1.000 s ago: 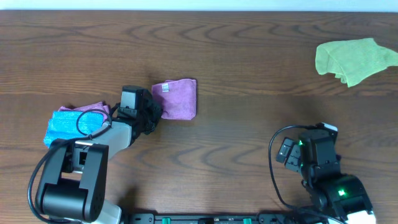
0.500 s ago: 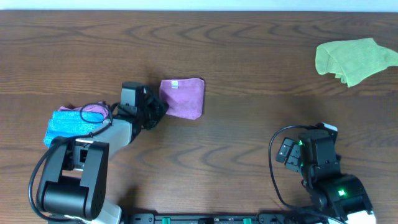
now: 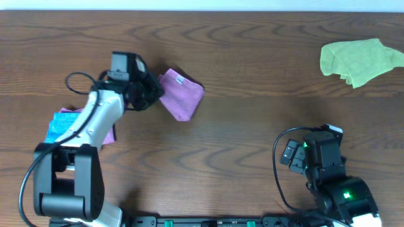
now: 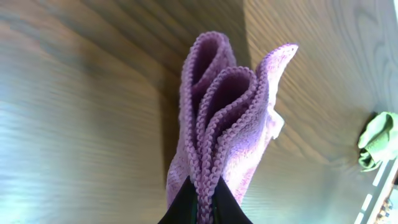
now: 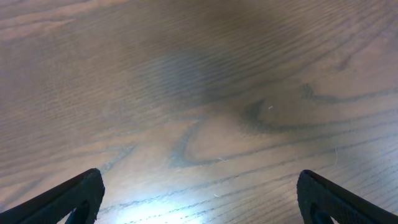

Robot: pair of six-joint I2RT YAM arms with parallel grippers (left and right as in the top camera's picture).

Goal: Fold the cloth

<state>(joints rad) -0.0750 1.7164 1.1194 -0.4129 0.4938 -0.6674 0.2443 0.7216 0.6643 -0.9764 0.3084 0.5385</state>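
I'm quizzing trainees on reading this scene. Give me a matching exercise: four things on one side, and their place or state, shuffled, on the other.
1. purple cloth
2. green cloth
3. blue cloth
4. right gripper

A. open, holding nothing
B. crumpled at the far right
C. pinched in the shut left gripper
D. lying at the far left

Pairs: 1-C, 2-B, 3-D, 4-A

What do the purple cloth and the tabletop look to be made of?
The purple cloth looks like soft microfibre or terry, matte; nubby pile shows along its folded edges. The tabletop: wood or wood-look laminate, dark brown, grain lines, slight sheen from glare; cannot tell which.
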